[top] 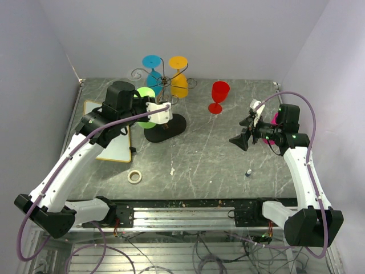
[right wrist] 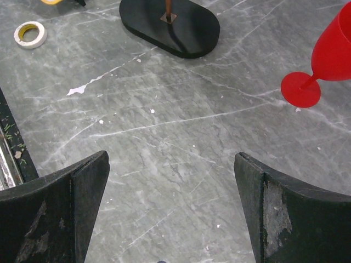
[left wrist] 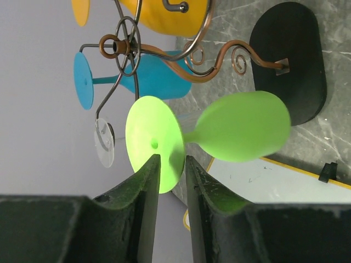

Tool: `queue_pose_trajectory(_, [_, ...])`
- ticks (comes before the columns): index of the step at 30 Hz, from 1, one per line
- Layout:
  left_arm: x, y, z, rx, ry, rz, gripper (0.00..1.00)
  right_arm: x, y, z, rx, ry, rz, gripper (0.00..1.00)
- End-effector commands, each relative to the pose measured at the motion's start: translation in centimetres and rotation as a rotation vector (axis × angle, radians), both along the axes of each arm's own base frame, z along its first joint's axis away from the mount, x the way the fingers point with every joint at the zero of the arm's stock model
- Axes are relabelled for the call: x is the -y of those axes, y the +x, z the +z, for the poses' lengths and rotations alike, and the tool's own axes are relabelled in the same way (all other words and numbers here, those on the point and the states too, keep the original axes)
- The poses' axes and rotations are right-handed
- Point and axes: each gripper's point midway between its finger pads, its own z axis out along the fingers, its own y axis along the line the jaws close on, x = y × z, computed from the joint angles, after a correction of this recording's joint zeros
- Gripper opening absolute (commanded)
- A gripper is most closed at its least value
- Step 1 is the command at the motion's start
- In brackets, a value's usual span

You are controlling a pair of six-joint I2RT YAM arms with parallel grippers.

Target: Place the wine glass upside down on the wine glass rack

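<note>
- You are letting go of the green wine glass (left wrist: 241, 126) by its foot with the left gripper (left wrist: 170, 164), on the wine glass rack (left wrist: 288, 60), bowl toward the base.
- You are holding the right gripper (right wrist: 171, 159) wide apart, empty.

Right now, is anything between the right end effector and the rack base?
No. In the right wrist view, only bare grey table separates the right end effector from the rack base; the red glass stands off to one side. The top view agrees.
</note>
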Motion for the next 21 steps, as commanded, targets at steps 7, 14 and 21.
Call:
queue_pose_trajectory(7, [0.9,-2.1,0.9,-0.032,-0.039,-0.085,0.45,0.1,0.2,-0.2,0.008,-0.005,-0.01,0.96])
queue_pose_trajectory(14, [0.6,-2.8,0.3,-0.046,-0.009,-0.111,0.57,0.2,0.3,-0.2,0.006,-0.005,-0.013,0.97])
queue_pose_trajectory(21, [1.2,-3.9,0.8,-0.067,-0.082,-0.133,0.75,0.6,0.6,-0.4,0.006,-0.017,-0.035,0.97])
